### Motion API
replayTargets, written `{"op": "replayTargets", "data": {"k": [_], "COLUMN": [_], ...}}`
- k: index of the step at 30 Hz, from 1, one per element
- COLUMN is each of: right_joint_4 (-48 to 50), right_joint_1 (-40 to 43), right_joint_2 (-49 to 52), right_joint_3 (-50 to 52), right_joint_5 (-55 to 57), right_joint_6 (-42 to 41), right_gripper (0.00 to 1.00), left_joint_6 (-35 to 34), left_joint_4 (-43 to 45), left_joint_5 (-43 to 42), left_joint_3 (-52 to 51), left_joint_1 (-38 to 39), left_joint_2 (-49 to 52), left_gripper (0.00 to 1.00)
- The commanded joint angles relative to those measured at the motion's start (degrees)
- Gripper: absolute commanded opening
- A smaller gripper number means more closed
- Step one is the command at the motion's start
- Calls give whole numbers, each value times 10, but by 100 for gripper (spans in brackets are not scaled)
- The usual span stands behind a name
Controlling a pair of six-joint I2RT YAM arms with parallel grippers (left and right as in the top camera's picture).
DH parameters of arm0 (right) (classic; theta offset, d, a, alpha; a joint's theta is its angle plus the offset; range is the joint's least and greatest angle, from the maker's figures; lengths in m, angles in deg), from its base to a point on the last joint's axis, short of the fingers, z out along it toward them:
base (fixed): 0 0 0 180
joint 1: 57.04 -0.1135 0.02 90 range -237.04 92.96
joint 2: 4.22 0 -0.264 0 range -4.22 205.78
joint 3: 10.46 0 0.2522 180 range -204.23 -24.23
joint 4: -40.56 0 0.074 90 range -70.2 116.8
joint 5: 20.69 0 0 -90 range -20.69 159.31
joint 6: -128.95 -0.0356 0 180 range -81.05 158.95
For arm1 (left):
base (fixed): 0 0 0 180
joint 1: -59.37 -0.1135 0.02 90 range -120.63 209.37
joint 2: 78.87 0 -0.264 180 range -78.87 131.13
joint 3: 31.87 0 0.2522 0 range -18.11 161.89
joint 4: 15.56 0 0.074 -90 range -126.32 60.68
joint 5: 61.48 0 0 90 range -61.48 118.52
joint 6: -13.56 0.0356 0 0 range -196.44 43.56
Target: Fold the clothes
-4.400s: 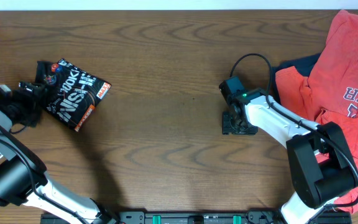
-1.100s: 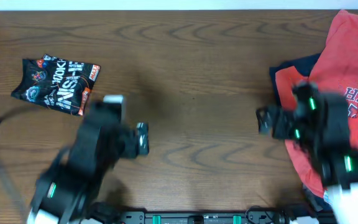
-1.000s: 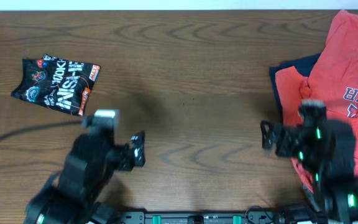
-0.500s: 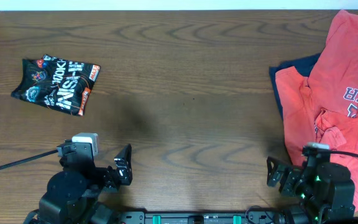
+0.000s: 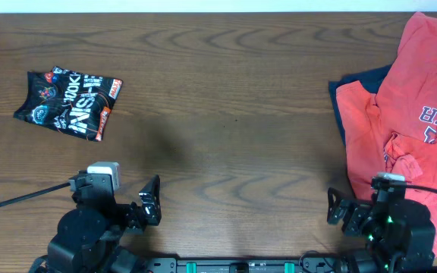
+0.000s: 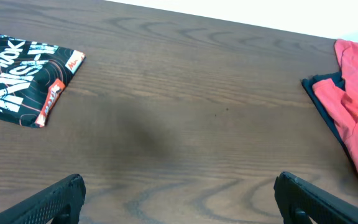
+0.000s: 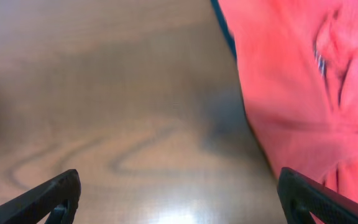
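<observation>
The black jersey (image 5: 68, 103) lies folded into a small packet at the table's far left, white lettering and an orange tag up. It also shows in the left wrist view (image 6: 25, 84). My left gripper (image 5: 153, 201) is open and empty at the front left edge, well clear of the jersey; its fingertips (image 6: 61, 196) stand wide apart. My right gripper (image 5: 338, 214) is open and empty at the front right edge, beside the red clothes; its fingertips (image 7: 58, 199) stand wide apart.
A pile of red shirts (image 5: 408, 114) over a dark navy garment (image 5: 355, 87) covers the table's right side and shows in the right wrist view (image 7: 297, 87) and the left wrist view (image 6: 353, 106). Bare wooden tabletop (image 5: 226, 114) lies between.
Both arms pulled back to the front edge. The left gripper moved away from the folded jersey, which now lies alone at the far left.
</observation>
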Motion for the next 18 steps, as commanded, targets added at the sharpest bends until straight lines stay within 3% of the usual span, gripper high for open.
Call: {"op": "replayTargets", "data": {"k": [1, 9, 18], "right_joint_4": [51, 200, 456], "right_joint_1": [7, 60, 75], "right_joint_2": [-40, -176, -174], "right_joint_3": [12, 118, 272], "right_joint_5": [5, -60, -80], "right_joint_6": [87, 224, 296], "right_gripper": [99, 99, 98], "left_joint_6": [-7, -7, -7], "left_joint_4": [-1, -1, -1], "left_joint_5": [7, 7, 7], "left_joint_3": [-3, -3, -3], "left_joint_1": [3, 3, 3], "left_joint_2": [-2, -2, -2], "left_gripper": [98, 98, 98]}}
